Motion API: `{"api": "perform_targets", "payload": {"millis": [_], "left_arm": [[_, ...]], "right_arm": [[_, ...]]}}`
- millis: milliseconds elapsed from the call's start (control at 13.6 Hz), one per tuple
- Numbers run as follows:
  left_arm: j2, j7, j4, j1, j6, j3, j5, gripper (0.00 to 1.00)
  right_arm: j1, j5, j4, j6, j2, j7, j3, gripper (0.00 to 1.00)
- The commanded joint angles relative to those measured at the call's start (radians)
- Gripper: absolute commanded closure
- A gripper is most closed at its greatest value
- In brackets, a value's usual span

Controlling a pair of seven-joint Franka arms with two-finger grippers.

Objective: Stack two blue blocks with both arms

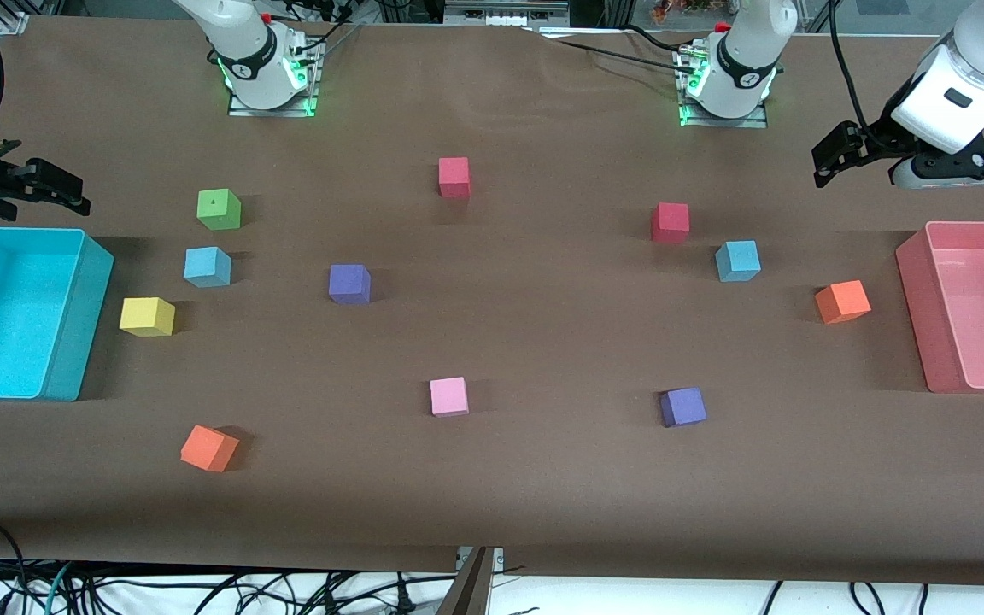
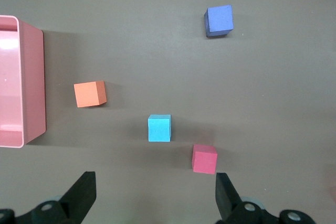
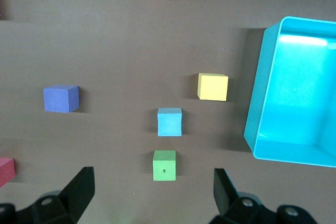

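Two plain, matte sky-blue cubes sit apart on the table in the front view: one blue block (image 1: 207,266) at middle left beside the turquoise bin (image 1: 82,329), the other blue block (image 1: 738,260) at middle right. Left wrist view: the left gripper (image 2: 156,195) hangs empty, fingers wide. Right wrist view: the right gripper (image 3: 154,192) likewise; no writing shows.

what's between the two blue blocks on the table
In the front view, a purple block lies between the blue blocks; a red block sits just off that line.
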Motion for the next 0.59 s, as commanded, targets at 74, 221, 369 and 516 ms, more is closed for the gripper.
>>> {"api": "perform_targets", "payload": {"millis": [74,221,369,516], "left_arm": [[0.008,-0.003,0.022,-0.010,-0.027,0.011,-0.015,0.00],[0.008,-0.002,0.020,-0.010,-0.037,0.011,-0.015,0.00],[0.008,-0.003,0.020,-0.010,-0.037,0.011,-0.015,0.00],[0.010,-0.003,0.020,-0.010,-0.037,0.011,-0.015,0.00]], "right_arm": [[-0.018,-0.007,0.016,-0.018,0.000,0.021,0.011,0.00],[-0.014,-0.013,0.023,-0.018,0.002,0.010,0.017,0.00],[-0.011,-0.012,0.023,-0.020,0.002,0.010,0.017,0.00],[-0.013,-0.016,0.022,-0.021,0.006,0.007,0.017,0.00]]}}
